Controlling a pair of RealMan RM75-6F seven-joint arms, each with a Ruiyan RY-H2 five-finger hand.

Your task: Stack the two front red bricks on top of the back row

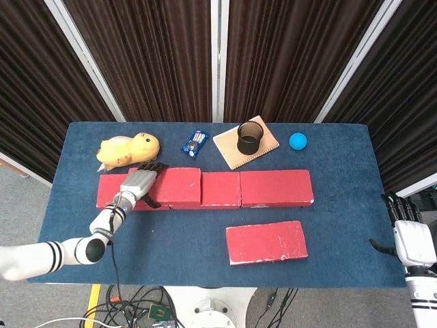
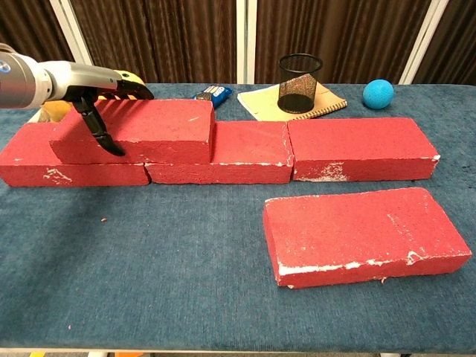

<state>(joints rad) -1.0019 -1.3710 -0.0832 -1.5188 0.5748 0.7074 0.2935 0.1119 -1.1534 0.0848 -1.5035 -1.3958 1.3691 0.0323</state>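
One red brick [image 1: 176, 186] [image 2: 152, 131] lies on top of the left end of the back row of red bricks [image 1: 273, 187] [image 2: 361, 147]. My left hand [image 1: 138, 182] [image 2: 91, 91] grips this upper brick at its left end, with the thumb down its front face and the fingers over its back edge. A second red brick [image 1: 266, 241] [image 2: 364, 234] lies flat and alone in front, right of centre. Beyond the table's right edge, my right hand [image 1: 410, 238] hangs open and holds nothing; the chest view does not show it.
Behind the row lie a yellow plush toy [image 1: 128, 149], a blue packet [image 1: 195, 143], a black mesh cup [image 1: 250, 138] [image 2: 300, 83] on a tan notebook [image 1: 230, 152], and a blue ball [image 1: 298, 141] [image 2: 378, 94]. Blue cloth covers the table [image 1: 171, 239].
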